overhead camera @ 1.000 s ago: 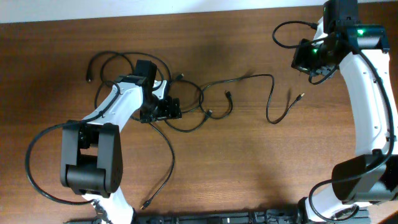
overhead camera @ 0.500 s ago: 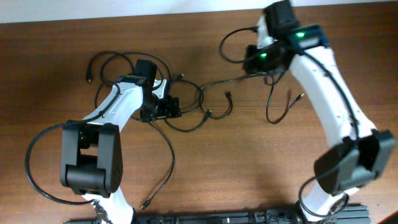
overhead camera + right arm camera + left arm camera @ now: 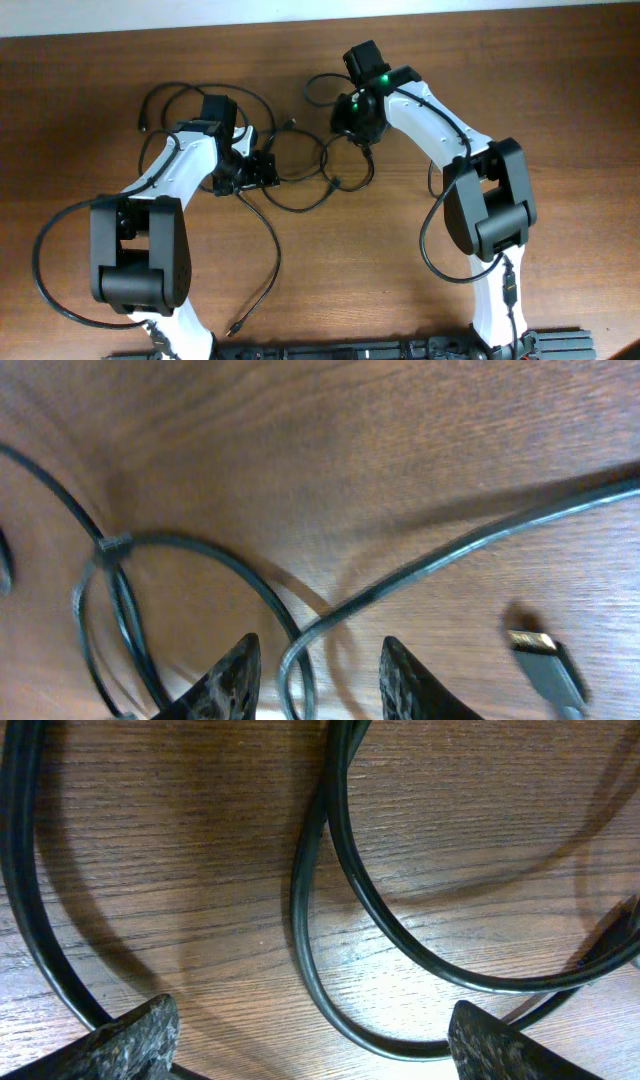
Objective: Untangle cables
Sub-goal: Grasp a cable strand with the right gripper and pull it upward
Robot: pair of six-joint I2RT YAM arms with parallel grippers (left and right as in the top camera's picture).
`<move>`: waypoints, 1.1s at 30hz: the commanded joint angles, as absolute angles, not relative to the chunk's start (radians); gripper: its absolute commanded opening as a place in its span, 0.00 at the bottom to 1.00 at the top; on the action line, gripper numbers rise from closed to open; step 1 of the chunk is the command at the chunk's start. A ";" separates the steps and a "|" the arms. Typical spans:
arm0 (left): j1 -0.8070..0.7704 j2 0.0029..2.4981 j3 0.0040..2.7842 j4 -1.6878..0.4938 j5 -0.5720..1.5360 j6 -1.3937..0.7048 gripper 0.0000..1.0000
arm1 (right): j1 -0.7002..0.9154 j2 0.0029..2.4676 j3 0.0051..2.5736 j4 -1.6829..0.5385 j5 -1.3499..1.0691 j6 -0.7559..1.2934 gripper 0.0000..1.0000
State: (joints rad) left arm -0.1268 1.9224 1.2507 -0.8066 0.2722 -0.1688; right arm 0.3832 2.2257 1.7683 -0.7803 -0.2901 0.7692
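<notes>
The cables (image 3: 300,196) lie in a loose black tangle at the table's middle left, with loops reaching to the far left (image 3: 165,98) and one strand trailing to a plug (image 3: 235,327) near the front. My left gripper (image 3: 262,170) sits low over the tangle, open wide. In the left wrist view a cable loop (image 3: 400,1042) lies on the wood between its fingertips (image 3: 130,1042), untouched. My right gripper (image 3: 356,126) hovers at the tangle's right side, open. Two crossing cables (image 3: 300,650) pass between its fingers (image 3: 232,678), not pinched. A USB plug (image 3: 545,665) lies to its right.
The table's far edge (image 3: 150,20) meets a white wall. A black rail (image 3: 350,351) runs along the front edge by both arm bases. Thicker arm wiring loops (image 3: 428,245) beside the left base (image 3: 45,270) and the right arm.
My right arm has swung left from the far right corner to the tangle's right side, and its jaws have come apart. The left gripper has shifted slightly left and stayed open.
</notes>
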 commanded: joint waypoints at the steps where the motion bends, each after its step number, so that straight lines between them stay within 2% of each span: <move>1: -0.126 1.932 1.243 -0.809 0.266 -0.171 0.87 | 0.401 2.277 1.765 -0.752 -0.297 0.966 0.36; 7: -0.126 1.932 1.243 -0.826 0.266 -0.171 0.87 | 0.431 2.339 1.765 -0.679 -0.309 1.177 0.35; 9: -0.126 1.932 1.243 -0.831 0.266 -0.171 0.87 | 0.433 2.360 1.765 -0.661 -0.311 1.299 0.20; 10: -0.126 1.932 1.243 -0.832 0.266 -0.171 0.87 | 0.433 2.371 1.765 -0.654 -0.311 1.378 0.08; 11: -0.126 1.932 1.243 -0.832 0.266 -0.171 0.87 | 0.433 2.374 1.765 -0.625 -0.311 1.386 0.04; 14: -0.126 1.932 1.243 -0.831 0.266 -0.171 0.87 | 0.434 2.374 1.765 -0.556 -0.351 1.376 0.04; 17: -0.126 1.932 1.243 -0.831 0.266 -0.171 0.87 | 0.421 2.374 1.766 -0.226 -0.618 1.081 0.04; 19: -0.126 1.932 1.243 -0.831 0.266 -0.171 0.87 | 0.402 2.374 1.766 0.071 -0.836 1.024 0.04; 21: -0.126 1.932 1.243 -0.831 0.266 -0.171 0.87 | 0.355 2.374 1.766 0.453 -0.971 1.190 0.04; 25: -0.126 1.932 1.243 -0.831 0.266 -0.171 0.87 | 0.259 2.374 1.766 0.809 -0.987 1.436 0.04; 29: -0.126 1.932 1.243 -0.831 0.266 -0.171 0.87 | 0.142 2.363 1.766 0.814 -1.070 1.457 0.04; 33: -0.126 1.932 1.243 -0.831 0.266 -0.171 0.87 | 0.020 2.349 1.766 0.612 -1.171 1.453 0.04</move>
